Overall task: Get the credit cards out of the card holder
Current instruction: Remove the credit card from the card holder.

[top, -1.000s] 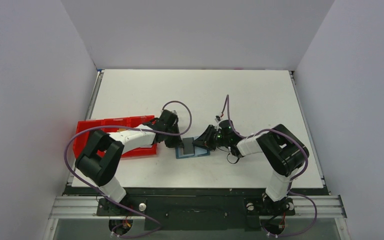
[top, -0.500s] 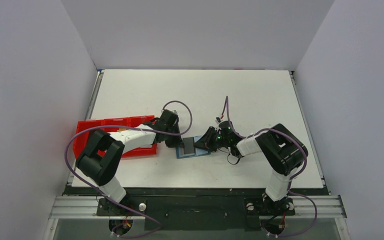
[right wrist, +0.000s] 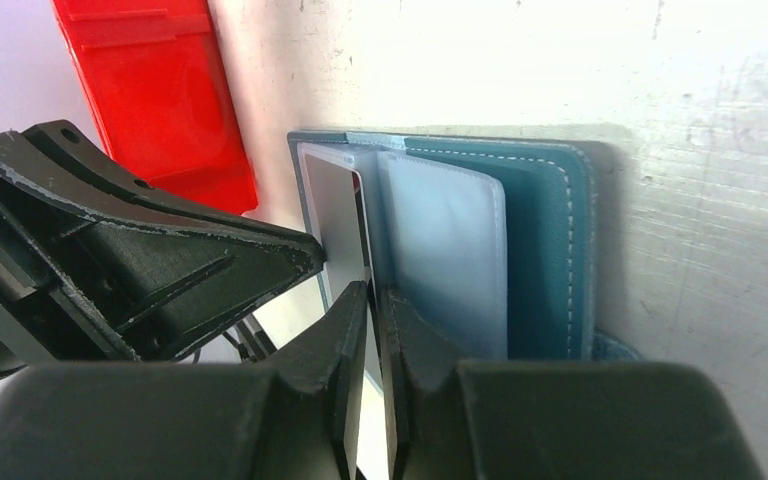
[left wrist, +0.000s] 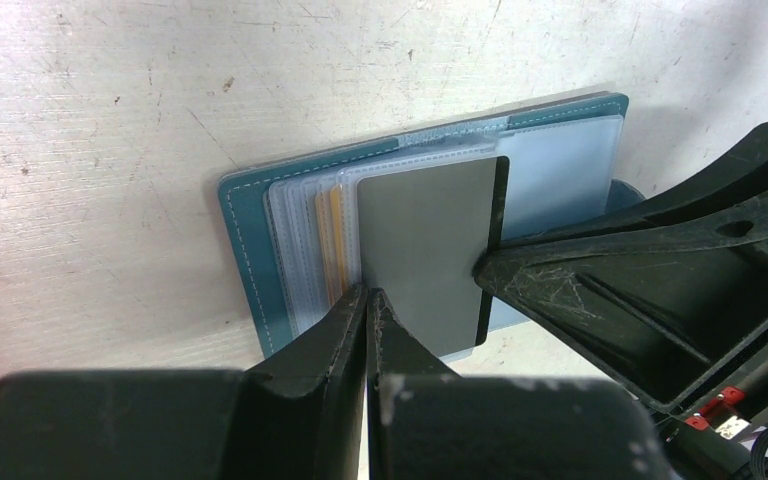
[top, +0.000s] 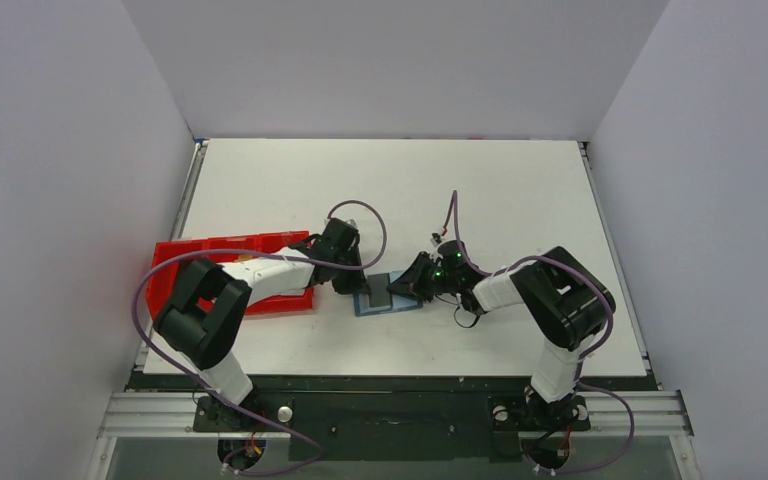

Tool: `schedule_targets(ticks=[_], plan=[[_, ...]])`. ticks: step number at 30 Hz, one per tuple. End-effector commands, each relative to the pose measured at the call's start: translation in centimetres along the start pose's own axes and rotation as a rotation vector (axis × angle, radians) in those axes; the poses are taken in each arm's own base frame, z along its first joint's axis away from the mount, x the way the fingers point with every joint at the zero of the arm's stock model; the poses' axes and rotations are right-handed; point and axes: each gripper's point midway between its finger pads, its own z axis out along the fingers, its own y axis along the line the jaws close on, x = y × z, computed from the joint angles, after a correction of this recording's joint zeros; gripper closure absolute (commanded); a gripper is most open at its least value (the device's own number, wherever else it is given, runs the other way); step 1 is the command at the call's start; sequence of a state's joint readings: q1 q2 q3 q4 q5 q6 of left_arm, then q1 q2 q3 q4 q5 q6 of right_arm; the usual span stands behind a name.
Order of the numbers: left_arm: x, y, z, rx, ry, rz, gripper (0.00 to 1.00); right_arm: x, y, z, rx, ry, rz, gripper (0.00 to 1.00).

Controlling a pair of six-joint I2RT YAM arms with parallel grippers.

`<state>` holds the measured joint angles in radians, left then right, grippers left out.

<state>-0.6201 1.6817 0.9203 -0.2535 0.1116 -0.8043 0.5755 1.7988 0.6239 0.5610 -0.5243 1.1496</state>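
Note:
The blue card holder (top: 405,303) (left wrist: 250,240) (right wrist: 545,240) lies open on the white table between the arms. A dark grey credit card (left wrist: 425,250) (right wrist: 332,215) sticks out of its clear sleeves, with the edge of a tan credit card (left wrist: 332,235) beside it. My left gripper (top: 352,288) (left wrist: 368,296) is shut with nothing between its fingers, and its tips press on the holder at the grey card's left edge. My right gripper (top: 400,290) (right wrist: 373,292) comes from the opposite side, its jaws pinched on the grey card's dark edge.
A red three-compartment tray (top: 180,260) (right wrist: 160,90) lies left of the holder, under the left forearm. The two grippers nearly touch over the holder. Grey walls enclose the table on three sides.
The right jaws have narrowed onto the grey card's edge. The left gripper has stayed shut on the holder, hardly moving.

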Motion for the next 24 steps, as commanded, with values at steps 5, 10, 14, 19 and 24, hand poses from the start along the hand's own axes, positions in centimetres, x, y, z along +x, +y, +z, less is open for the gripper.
schedule_targets(ticks=[5,10,14,19,24], plan=[[1.9,3.1,1.1,-0.124,0.05,0.011,1.0,-0.8,1.1,0.1,-0.049,-0.028,-0.03,0.97],[2.2,3.9,1.1,-0.145,0.054,0.002,1.0,-1.4,0.2,-0.5,-0.026,-0.054,-0.027,1.0],[2.4,4.4,1.0,-0.154,0.056,-0.005,1.0,-1.9,-0.7,-1.1,-0.012,-0.071,-0.016,1.0],[2.3,4.7,0.8,-0.153,0.05,-0.013,1.0,-2.2,-1.3,-1.5,0.003,-0.084,-0.014,1.0],[2.3,4.7,0.9,-0.151,0.047,-0.011,1.0,-2.5,-1.5,-1.7,0.012,-0.091,-0.016,1.0]])
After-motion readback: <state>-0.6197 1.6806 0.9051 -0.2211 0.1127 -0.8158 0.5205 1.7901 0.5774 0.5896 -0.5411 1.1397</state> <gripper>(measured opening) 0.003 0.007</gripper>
